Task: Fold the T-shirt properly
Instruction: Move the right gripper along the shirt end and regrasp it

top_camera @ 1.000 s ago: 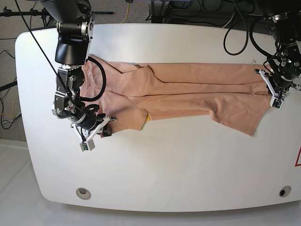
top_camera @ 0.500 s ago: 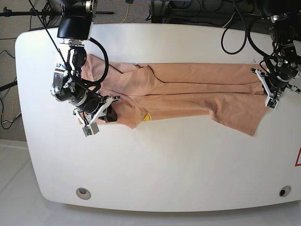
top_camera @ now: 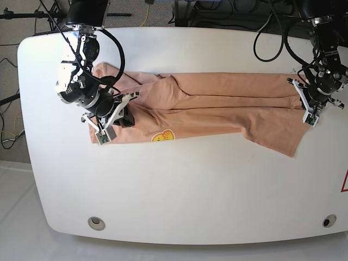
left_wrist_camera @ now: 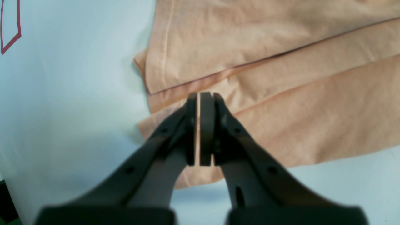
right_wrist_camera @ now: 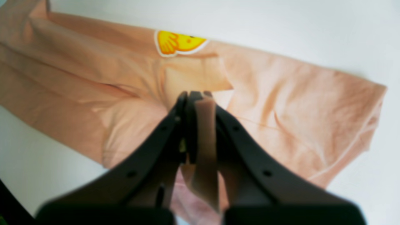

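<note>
The salmon-pink T-shirt [top_camera: 217,103] lies stretched in a long, lengthwise-folded band across the white table. Its yellow smiley print [top_camera: 163,136] faces up near the front edge at the left end, and also shows in the right wrist view [right_wrist_camera: 178,42]. My right gripper [top_camera: 126,117] hovers over that left end, shut on a bunched fold of the T-shirt [right_wrist_camera: 281,93] that hangs between its fingers [right_wrist_camera: 200,137]. My left gripper [top_camera: 303,100] sits at the right-hand hem, shut. A thin strip of salmon cloth shows between its pads [left_wrist_camera: 206,125], above the stacked hem layers [left_wrist_camera: 281,62].
The bare white table [top_camera: 190,190] stretches in front of the shirt, with a round hole [top_camera: 97,222] near the front left and another [top_camera: 329,221] near the front right. A red marking [top_camera: 345,182] sits at the right edge. Cables hang behind the far edge.
My right gripper has carried the shirt's left end away from the front edge, turning the cloth so the smiley print came into view. My left gripper has shifted slightly leftward while the hem stayed in place.
</note>
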You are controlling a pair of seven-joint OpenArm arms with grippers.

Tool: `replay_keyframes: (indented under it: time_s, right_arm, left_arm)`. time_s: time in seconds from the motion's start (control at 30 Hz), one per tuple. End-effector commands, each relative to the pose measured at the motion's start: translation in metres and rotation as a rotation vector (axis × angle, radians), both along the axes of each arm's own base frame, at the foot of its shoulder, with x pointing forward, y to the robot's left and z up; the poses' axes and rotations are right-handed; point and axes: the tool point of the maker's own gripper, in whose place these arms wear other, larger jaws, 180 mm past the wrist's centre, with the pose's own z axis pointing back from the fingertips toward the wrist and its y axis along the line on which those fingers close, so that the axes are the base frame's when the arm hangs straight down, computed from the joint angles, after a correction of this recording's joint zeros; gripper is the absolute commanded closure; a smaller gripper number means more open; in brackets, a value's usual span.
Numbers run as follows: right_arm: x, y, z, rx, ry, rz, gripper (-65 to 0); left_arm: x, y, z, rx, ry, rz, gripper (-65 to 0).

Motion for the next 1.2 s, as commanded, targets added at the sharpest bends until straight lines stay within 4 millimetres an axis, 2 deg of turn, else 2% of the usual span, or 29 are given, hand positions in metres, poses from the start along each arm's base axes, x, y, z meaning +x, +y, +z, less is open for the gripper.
replay_keyframes:
  time_s: [0.0, 0.37, 0.6, 0.8, 0.87, 0.93, 1.03, 1.1, 1.17]
  right_arm:
    - [-0.001, 0.001, 0.015, -0.002, -0.046, 0.013, 0.0]
    - [-0.025, -0.003, -0.015, -0.016, 0.048, 0.006, 0.0]
    - [-0.031, -0.014, -0.039, -0.066, 0.117, -0.012, 0.0]
    - [-0.033, -0.019, -0.051, -0.099, 0.151, -0.02, -0.8]
    - [-0.033, -0.019, -0.051, -0.099, 0.152, -0.02, -6.8]
    - [-0.033, -0.019, -0.05, -0.1, 0.148, -0.02, -16.3]
    - [-0.033, -0.02, -0.049, -0.099, 0.146, -0.022, -37.9]
    - [-0.034, -0.02, -0.05, -0.1, 0.148, -0.022, -46.5]
    - [-0.034, -0.02, -0.05, -0.1, 0.148, -0.022, -46.6]
  left_arm:
    - [0.008, 0.004, 0.012, 0.013, -0.041, -0.007, 0.0]
    - [0.006, 0.004, 0.011, 0.013, -0.035, -0.006, 0.0]
    - [0.005, 0.005, 0.01, 0.013, -0.033, -0.004, 0.0]
    - [0.005, 0.005, 0.01, 0.014, -0.033, -0.003, 0.0]
    - [0.005, 0.005, 0.01, 0.014, -0.033, -0.003, 0.0]
    - [0.005, 0.006, 0.011, 0.015, -0.034, -0.002, 0.0]
    - [0.005, 0.008, 0.012, 0.02, -0.035, -0.001, 0.0]
    - [0.006, 0.008, 0.013, 0.022, -0.036, -0.002, 0.0]
    - [0.006, 0.009, 0.013, 0.023, -0.038, 0.0, 0.0]
